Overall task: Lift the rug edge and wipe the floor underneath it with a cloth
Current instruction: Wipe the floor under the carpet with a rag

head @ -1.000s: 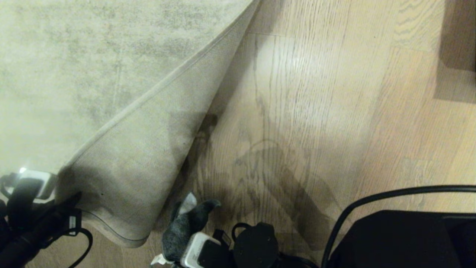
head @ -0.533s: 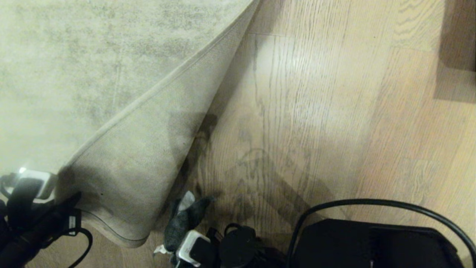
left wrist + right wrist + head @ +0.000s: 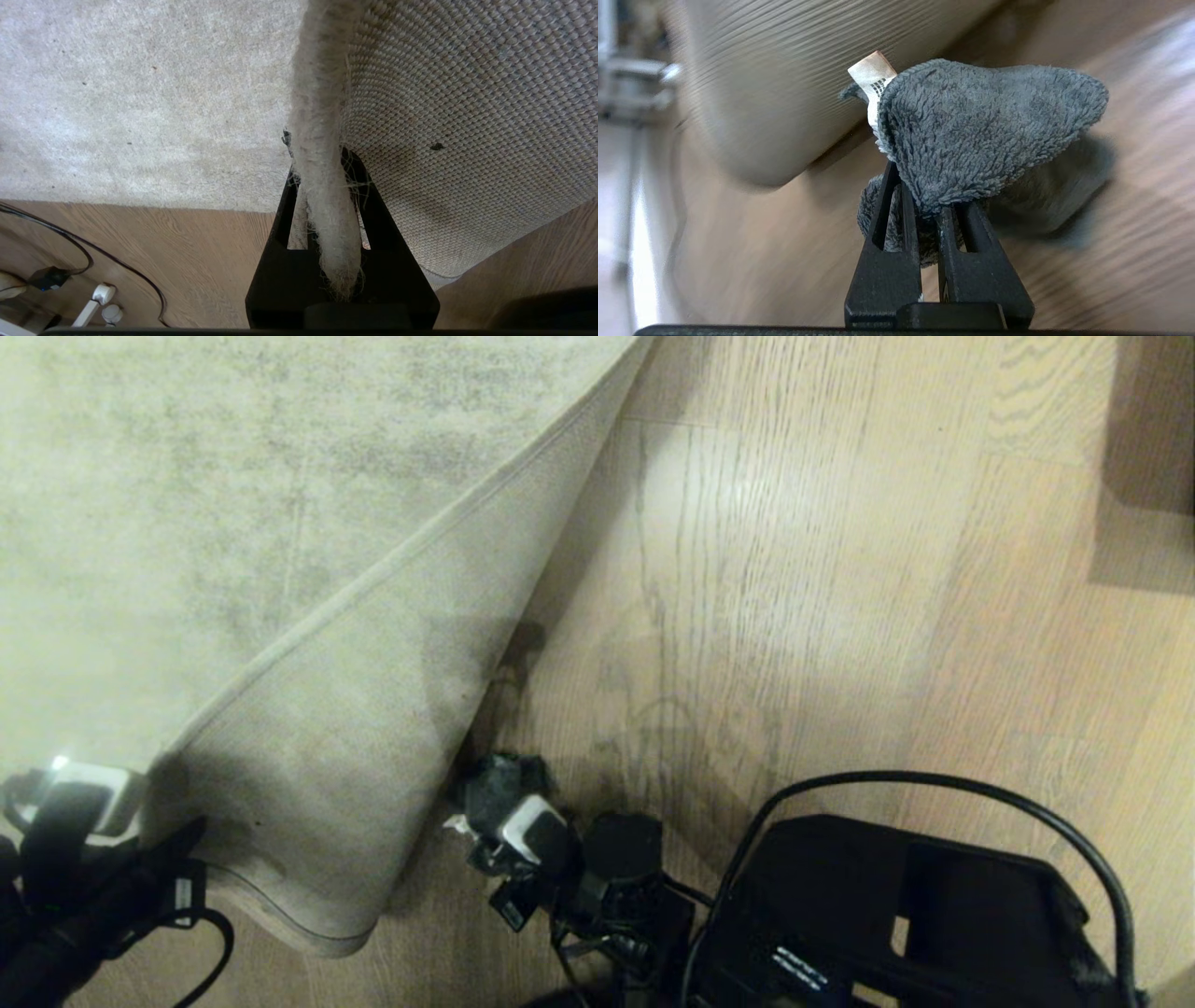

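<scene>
Left gripper [image 3: 322, 196] clamped tight on the rug edge [image 3: 322, 140] – hem pinched between the jaws, corner folded back with the woven backing facing up, same fold and same spot as a second ago. No change on that side; the lift is done and held.

Right gripper [image 3: 930, 205] closed on the cloth [image 3: 980, 130] – grey terry bunched between the jaws, most of it flopped past the fingertips, white care tag sticking up beside them.

Change over the last second: right gripper [image 3: 509, 817] pushed forward with the cloth [image 3: 495, 784], from the bottom rim of the head view up to the foot of the raised flap. Cloth balled tighter now, no longer a loose upright tuft. Right arm body [image 3: 896, 915] further into view behind it.

Relative to the right gripper: floor [image 3: 1111, 233] directly beneath and ahead, folded rug underside just beside the fingertips on the left-arm side, shadowed gap under the flap right in front. Cloth-to-plank contact probable from the wrist view, not certain – background smeared.

Meaning for the task: approach phase about over, wiping of the exposed floor [image 3: 747, 569] likely just starting. Next probably a sweep along the fold line. Risk: snagging the flap and tugging it against the left grip.
</scene>
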You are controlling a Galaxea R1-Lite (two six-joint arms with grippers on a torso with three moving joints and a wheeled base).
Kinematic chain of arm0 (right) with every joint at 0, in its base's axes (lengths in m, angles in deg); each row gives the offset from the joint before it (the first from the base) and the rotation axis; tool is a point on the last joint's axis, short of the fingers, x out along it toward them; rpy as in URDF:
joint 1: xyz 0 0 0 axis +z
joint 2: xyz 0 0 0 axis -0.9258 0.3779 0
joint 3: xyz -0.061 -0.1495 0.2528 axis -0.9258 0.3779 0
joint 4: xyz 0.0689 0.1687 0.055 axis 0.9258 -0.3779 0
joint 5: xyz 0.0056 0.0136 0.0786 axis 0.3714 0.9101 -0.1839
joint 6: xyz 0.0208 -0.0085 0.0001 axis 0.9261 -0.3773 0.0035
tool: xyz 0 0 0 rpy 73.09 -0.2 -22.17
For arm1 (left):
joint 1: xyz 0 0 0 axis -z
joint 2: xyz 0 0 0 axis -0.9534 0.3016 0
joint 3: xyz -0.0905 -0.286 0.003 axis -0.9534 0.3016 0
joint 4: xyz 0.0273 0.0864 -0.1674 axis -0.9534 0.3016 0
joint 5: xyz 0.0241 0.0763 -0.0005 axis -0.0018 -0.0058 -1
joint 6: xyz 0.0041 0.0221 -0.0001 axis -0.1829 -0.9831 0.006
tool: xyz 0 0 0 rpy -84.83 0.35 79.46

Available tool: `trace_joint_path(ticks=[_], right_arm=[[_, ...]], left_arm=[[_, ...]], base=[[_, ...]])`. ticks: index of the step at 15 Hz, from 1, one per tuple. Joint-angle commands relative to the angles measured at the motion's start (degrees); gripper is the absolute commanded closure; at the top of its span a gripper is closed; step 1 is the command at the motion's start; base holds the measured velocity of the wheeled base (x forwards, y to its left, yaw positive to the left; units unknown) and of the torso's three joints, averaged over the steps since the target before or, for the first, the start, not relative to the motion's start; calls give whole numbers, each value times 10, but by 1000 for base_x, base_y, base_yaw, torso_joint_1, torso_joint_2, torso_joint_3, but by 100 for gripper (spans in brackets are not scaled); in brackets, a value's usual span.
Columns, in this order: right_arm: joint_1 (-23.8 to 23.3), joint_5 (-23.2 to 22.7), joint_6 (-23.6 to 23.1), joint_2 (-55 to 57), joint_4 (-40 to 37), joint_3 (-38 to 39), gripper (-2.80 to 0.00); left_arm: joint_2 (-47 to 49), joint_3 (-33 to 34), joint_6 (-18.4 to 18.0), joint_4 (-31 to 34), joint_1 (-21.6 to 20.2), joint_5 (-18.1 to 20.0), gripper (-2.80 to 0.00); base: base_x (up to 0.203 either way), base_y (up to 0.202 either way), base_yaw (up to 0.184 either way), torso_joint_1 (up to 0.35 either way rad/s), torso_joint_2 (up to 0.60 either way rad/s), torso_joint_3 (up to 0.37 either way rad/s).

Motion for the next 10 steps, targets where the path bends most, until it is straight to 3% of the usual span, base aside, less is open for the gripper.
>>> trace_joint_path(ticks=[1, 6, 10], right_arm=[[-22, 0, -1, -1, 2, -36, 0], [-73, 7, -3, -40, -31, -98, 0], [-80, 7, -5, -87, -47, -98, 0]], left_arm=[[2, 0, -1, -2, 0, 0, 0], [3, 0, 0, 0, 0, 0, 0], [2, 0, -1, 0, -1, 0, 0]], base=[[0, 0, 0, 0, 0, 0], [0, 0, 0, 0, 0, 0], [0, 0, 0, 0, 0, 0]])
